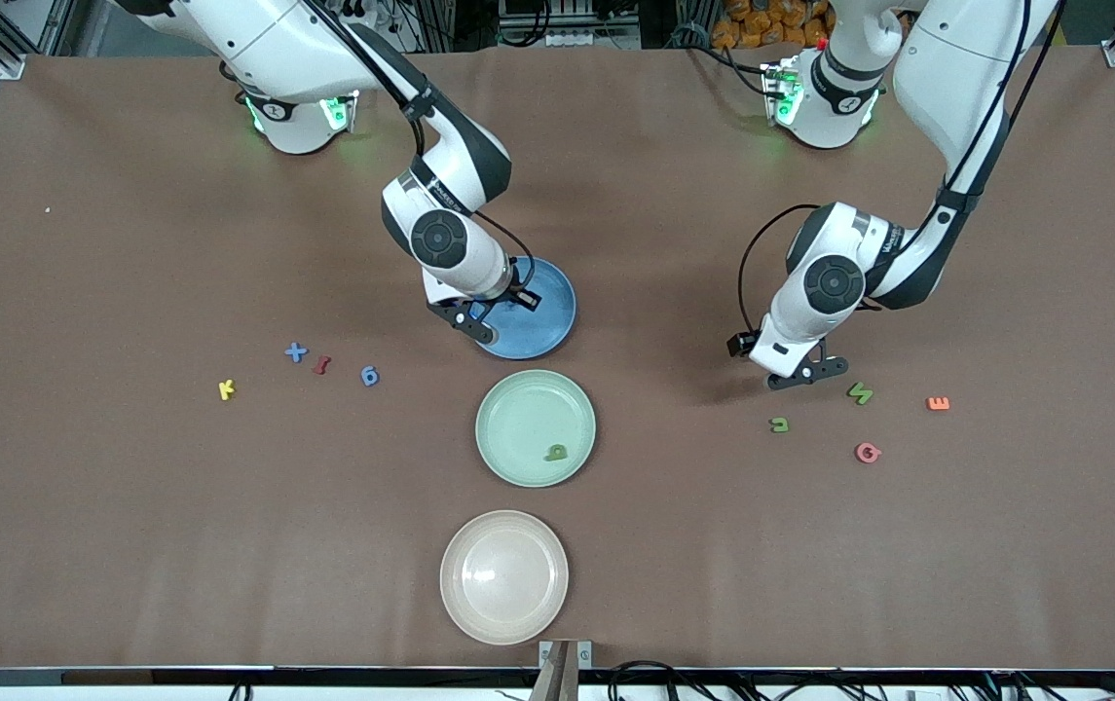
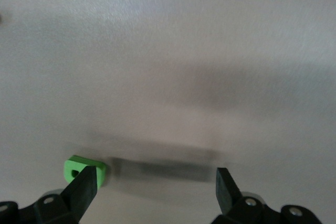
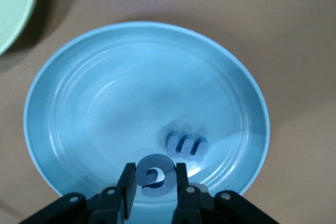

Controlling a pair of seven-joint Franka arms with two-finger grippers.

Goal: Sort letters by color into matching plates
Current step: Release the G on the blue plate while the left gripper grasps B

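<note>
A brown table (image 1: 129, 535) holds three round plates in a row running toward the front camera: a blue plate (image 1: 547, 336) farthest, a pale green plate (image 1: 518, 409) with one green letter (image 1: 556, 453) lying in it, and a cream plate (image 1: 503, 576) nearest. The right gripper (image 3: 156, 182) hangs over the blue plate, its fingers pinching a blue letter (image 3: 155, 174) just above another blue letter (image 3: 186, 146) lying in the plate, while a blue cross, a red piece, a blue six and a yellow letter lie loose toward the right arm's end. The left gripper (image 1: 807, 374) hovers with its fingers spread wide over bare table beside two loose green letters (image 1: 860, 392), near a pink letter (image 1: 868, 453) and an orange letter (image 1: 938, 403)
</note>
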